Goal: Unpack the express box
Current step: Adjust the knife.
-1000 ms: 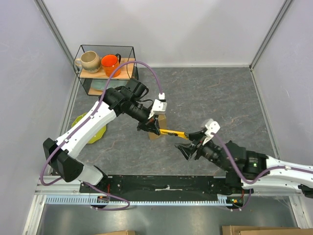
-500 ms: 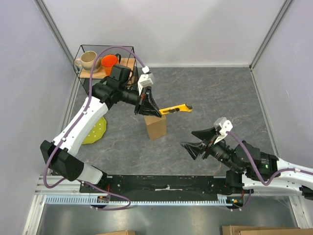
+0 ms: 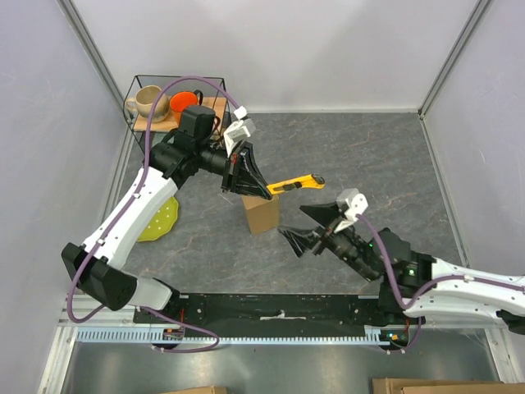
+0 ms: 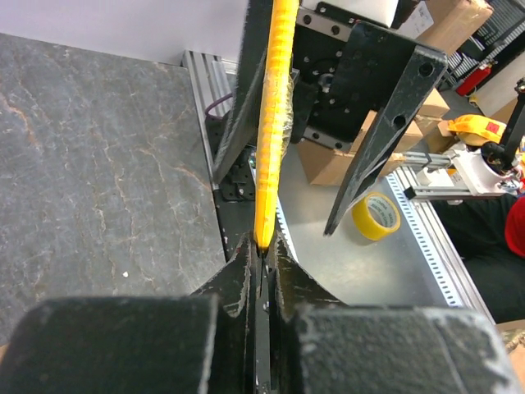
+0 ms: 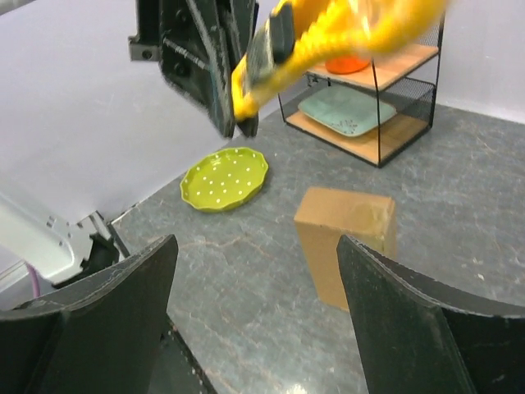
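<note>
1. The express box (image 3: 261, 215) stands on edge mid-table, between the left gripper (image 3: 264, 190) and the right gripper (image 3: 293, 222).
2. It looks light and stiff, with slick tape; its broad cardboard sides seem the best hold.
3. The left gripper pinches a yellow knife (image 3: 294, 183); the right gripper is spread wide and empty.
4. No writing is readable.

Bright, even light, soft shadows; yellow cutter (image 5: 328, 39) blurred in rt wrist.

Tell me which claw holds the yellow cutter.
The left claw, shut on the end of the yellow cutter. The right claw gapes open and empty near the express box.
</note>
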### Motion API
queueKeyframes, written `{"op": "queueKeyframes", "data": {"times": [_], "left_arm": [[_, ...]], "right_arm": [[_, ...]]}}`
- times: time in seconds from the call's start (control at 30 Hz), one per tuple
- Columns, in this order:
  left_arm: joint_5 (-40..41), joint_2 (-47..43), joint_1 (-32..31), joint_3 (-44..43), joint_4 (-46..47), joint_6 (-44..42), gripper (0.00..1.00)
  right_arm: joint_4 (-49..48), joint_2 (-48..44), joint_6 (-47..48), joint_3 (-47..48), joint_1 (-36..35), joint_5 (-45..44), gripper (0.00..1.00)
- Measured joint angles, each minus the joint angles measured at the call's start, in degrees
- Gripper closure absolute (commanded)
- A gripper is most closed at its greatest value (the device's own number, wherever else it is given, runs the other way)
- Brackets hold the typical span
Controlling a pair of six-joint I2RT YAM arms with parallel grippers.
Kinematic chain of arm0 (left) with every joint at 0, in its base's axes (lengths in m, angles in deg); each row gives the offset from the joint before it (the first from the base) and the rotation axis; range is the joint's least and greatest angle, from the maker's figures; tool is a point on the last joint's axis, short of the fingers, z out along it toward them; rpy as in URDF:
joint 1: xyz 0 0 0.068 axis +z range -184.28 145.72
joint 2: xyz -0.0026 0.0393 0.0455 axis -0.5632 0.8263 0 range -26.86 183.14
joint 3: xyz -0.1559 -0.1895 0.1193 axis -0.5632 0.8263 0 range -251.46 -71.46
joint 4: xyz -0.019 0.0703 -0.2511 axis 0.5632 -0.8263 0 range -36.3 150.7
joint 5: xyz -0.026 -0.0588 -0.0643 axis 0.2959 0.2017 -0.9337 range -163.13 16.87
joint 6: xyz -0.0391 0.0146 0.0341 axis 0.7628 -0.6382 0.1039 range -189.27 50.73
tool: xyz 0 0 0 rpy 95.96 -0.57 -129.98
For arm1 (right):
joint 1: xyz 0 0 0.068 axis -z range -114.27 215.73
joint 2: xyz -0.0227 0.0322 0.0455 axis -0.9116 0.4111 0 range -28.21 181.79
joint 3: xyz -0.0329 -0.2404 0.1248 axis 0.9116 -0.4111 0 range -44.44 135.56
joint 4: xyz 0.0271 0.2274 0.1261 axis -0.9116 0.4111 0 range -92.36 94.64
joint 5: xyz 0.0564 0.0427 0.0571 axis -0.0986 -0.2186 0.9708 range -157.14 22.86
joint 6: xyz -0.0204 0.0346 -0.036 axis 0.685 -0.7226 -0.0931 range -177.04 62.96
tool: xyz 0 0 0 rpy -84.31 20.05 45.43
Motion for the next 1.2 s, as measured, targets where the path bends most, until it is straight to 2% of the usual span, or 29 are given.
{"op": "queueKeyframes", "data": {"times": [0.13, 0.23, 0.5, 0.83, 1.0, 1.2], "left_arm": [[-0.70, -1.40, -0.46, 1.05, 0.48, 0.44, 0.98], [-1.05, -2.45, -0.55, 1.86, 0.48, 0.66, 0.98], [-1.03, -2.95, -0.55, 2.16, 0.50, 0.90, 0.98], [-0.94, -3.10, -0.55, 3.13, 0.66, 0.96, 0.98], [-0.90, -3.43, -0.55, 3.26, 0.63, 1.01, 0.98], [-0.90, -3.93, -0.55, 3.28, 0.61, 0.98, 0.98]], "right_arm": [[-5.86, 6.99, -0.26, 2.23, 7.28, 7.26, 0.14], [-9.60, 8.76, -1.73, 2.27, 12.85, 11.93, 0.15], [-18.73, 11.63, -4.09, 3.87, 15.19, 20.96, 0.19], [-23.78, 14.43, -5.20, 4.31, 15.91, 24.39, 0.46], [-25.94, 14.36, -5.57, 4.31, 16.00, 24.20, 0.55], [-27.02, 14.75, -5.95, 4.31, 16.33, 24.24, 0.76]]}}
